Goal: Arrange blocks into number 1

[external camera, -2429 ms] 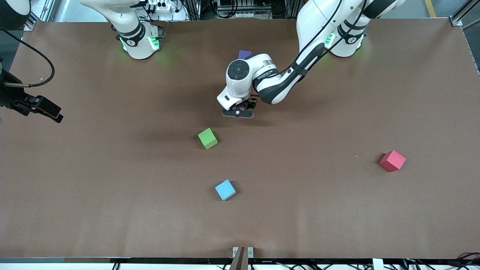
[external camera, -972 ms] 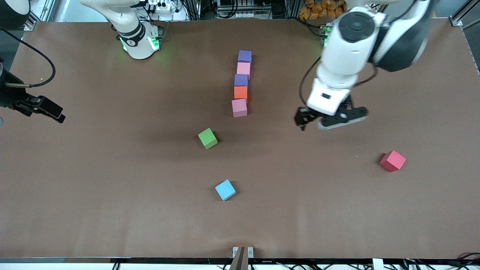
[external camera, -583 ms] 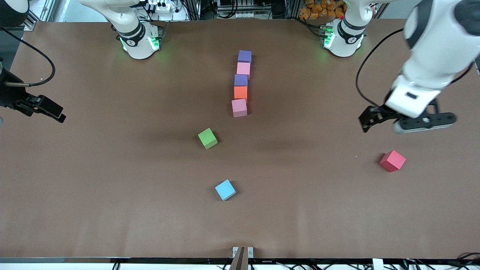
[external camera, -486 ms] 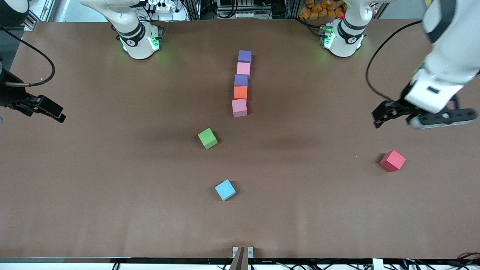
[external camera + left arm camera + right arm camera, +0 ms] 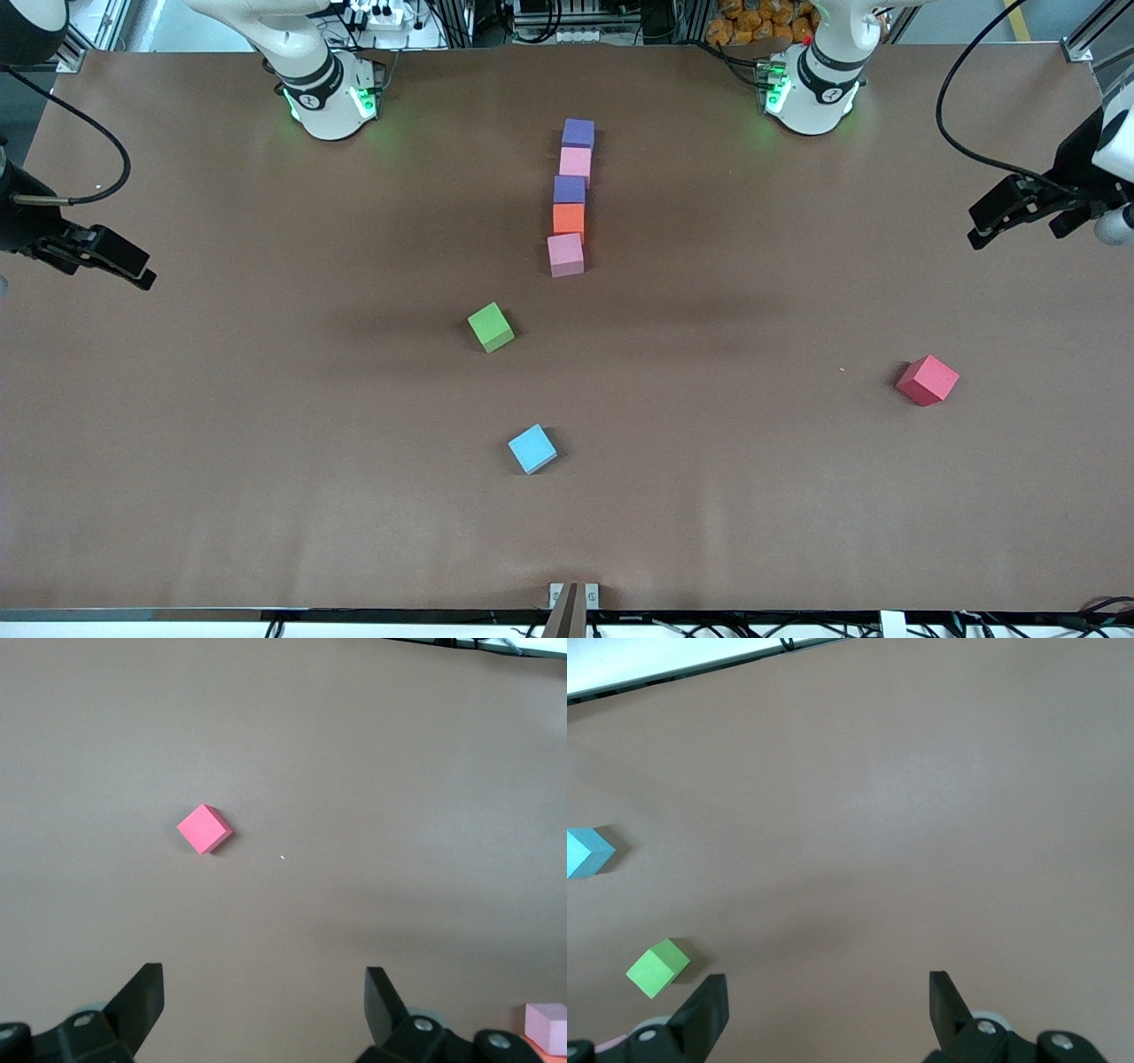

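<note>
Now the five blocks lie in one straight line on the table (image 5: 266,496), midway between the two arm bases. Taking the orange block (image 5: 569,219) as the landmark: a purple block (image 5: 570,189) touches it on the side farther from the front camera, then comes a light pink block (image 5: 575,162), then a second purple block (image 5: 578,133) at the end of the line farthest from that camera. The other light pink block (image 5: 565,254) touches the orange block on its nearer side and sits turned slightly out of square with the line.

Nearer to the front camera than the orange block, and shifted toward the right arm's end of the table, rests a green cube (image 5: 490,326); nearer still lies a light blue cube (image 5: 532,448). A red cube (image 5: 927,380) sits well apart from the orange block, toward the left arm's end of the table.

The left gripper (image 5: 1019,211) hangs high over the table at the left arm's end, its fingers (image 5: 142,997) spread wide with nothing between them. The right gripper (image 5: 102,257) waits high over the table at the right arm's end, fingers (image 5: 704,1010) likewise apart and empty.
</note>
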Controlling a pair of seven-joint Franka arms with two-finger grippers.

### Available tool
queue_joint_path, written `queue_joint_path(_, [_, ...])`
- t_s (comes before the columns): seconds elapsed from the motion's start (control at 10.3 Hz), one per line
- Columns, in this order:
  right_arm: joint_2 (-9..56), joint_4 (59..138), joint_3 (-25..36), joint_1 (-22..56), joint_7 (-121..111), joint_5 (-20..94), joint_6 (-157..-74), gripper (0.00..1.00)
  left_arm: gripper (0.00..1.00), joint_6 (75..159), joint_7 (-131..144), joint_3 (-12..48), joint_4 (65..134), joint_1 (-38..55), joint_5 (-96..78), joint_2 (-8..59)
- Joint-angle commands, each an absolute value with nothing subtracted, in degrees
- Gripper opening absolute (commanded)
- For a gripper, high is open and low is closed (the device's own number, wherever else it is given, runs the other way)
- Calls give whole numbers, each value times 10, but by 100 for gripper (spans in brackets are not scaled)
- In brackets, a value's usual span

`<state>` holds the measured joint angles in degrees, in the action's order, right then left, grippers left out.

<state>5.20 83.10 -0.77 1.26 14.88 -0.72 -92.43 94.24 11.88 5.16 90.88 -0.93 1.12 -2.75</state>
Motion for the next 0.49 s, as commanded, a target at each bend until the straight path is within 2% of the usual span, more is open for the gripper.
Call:
queue_joint_path(0.0, [59, 817, -10, 8, 142, 4, -914, 100, 100, 927, 57, 15, 891, 8, -32, -25])
queue_joint_path(0.39, [60, 817, -10, 7, 142, 5, -915, 100, 100, 918, 44, 4, 888, 15, -40, -23])
